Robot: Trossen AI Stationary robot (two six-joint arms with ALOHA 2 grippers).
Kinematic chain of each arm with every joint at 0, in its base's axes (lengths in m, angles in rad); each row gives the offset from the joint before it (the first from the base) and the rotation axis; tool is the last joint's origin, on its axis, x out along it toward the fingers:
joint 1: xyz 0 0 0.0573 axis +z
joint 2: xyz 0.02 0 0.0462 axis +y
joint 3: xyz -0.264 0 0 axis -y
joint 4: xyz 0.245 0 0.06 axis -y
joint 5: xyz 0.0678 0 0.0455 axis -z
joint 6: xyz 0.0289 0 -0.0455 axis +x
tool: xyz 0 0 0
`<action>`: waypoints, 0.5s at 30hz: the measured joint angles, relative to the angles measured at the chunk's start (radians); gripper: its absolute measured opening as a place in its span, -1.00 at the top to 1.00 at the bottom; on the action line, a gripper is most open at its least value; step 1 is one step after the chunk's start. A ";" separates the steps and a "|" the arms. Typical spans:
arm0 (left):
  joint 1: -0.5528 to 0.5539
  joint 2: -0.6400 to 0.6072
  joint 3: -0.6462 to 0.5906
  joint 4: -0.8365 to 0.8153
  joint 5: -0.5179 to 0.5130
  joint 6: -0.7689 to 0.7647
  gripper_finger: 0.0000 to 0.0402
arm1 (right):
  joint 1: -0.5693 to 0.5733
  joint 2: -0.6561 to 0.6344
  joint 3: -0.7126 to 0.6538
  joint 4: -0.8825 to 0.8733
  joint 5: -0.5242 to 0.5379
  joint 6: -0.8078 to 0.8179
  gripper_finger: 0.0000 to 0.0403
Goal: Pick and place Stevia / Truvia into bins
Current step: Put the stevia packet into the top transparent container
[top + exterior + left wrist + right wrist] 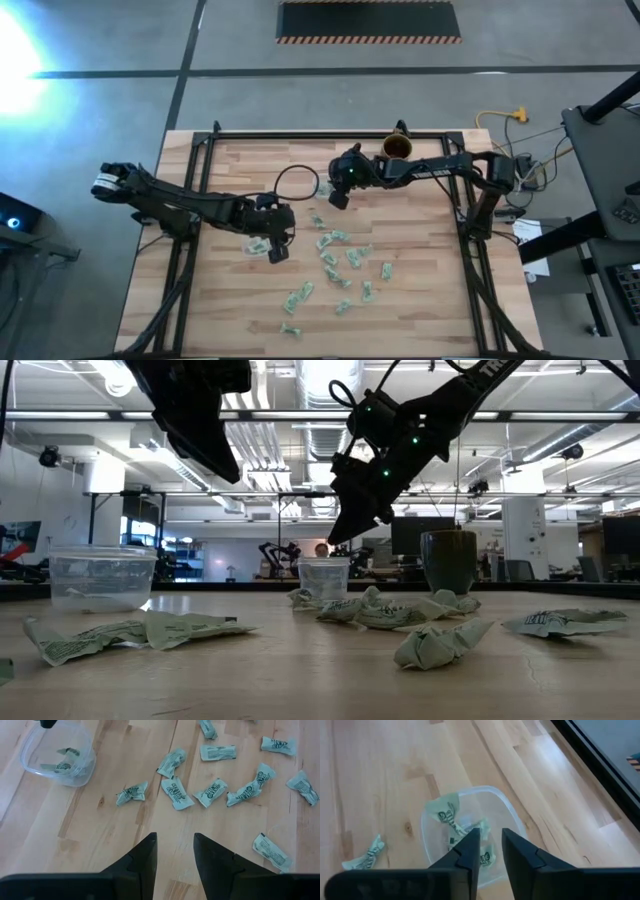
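Above the far clear bin [470, 832], the right end effector [490, 850] has its fingers slightly apart with nothing between them; sachets lie inside the bin. The left end effector [175, 855] hovers empty, fingers apart, over loose Stevia sachets [175, 792] scattered on the table [100, 830]. Crumpled packets may slip from a shallow pinch.

grey concrete floor [100, 40], hazard-striped black mat [368, 21], ceiling light strips [300, 415]
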 joint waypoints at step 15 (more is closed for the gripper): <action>0.000 0.000 0.000 -0.001 -0.001 -0.021 0.44 | 0.138 -0.011 -0.022 -0.065 -0.338 -0.121 0.62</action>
